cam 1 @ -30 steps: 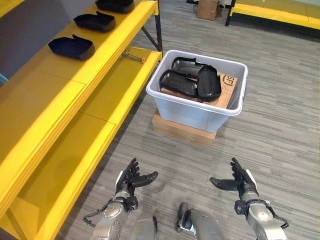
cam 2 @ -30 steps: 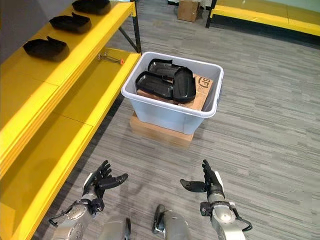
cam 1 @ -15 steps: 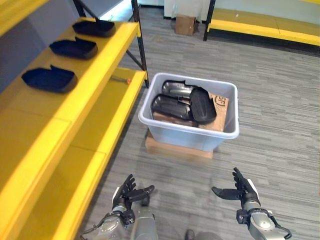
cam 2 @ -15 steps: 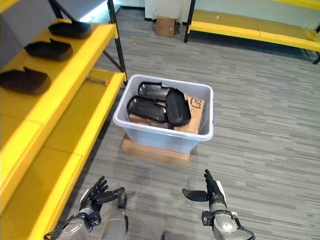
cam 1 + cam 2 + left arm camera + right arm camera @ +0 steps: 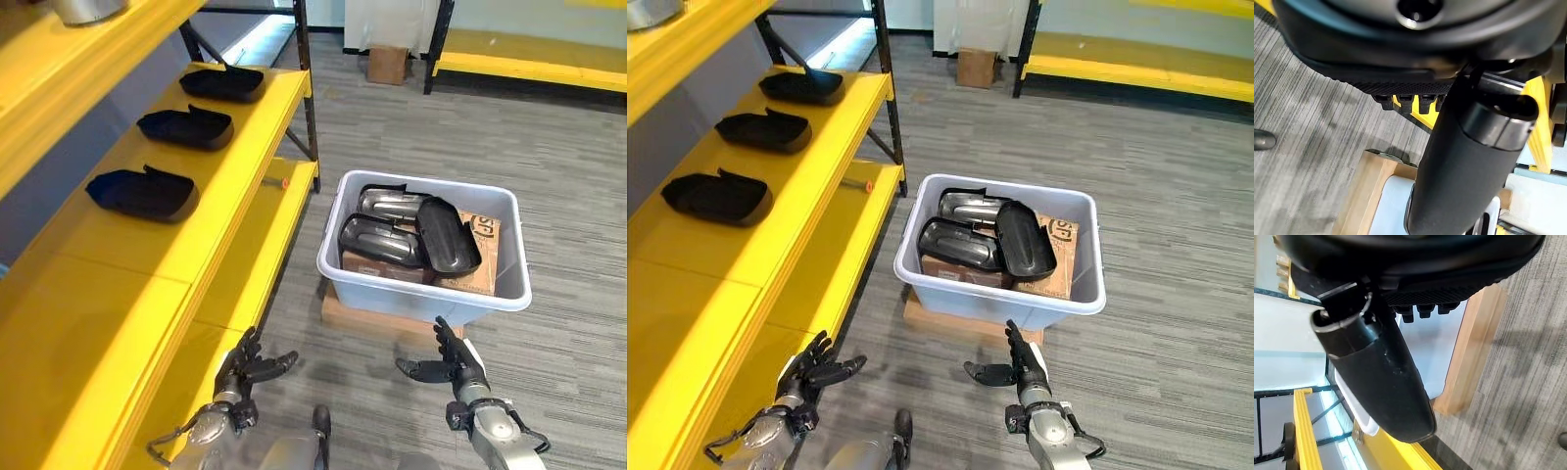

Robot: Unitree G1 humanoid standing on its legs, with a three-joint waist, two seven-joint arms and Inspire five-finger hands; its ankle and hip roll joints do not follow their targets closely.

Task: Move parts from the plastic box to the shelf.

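A pale plastic box stands on a flat wooden block on the floor, holding several black moulded parts and a cardboard piece. Three more black parts lie in a row on the yellow shelf at the left. My left hand hovers low near the shelf's lower board, fingers straight and spread, holding nothing. My right hand is open too, just in front of the box's near wall. In the right wrist view the box and block lie past the thumb.
A lower yellow shelf board runs beside the box. A small cardboard carton stands at the back by a black upright post. Another yellow rack crosses the far side. Grey floor lies right of the box.
The camera has shifted, and the box now sits further right and closer to my hands. Both hands stay open and empty, the right now near the box's front wall.
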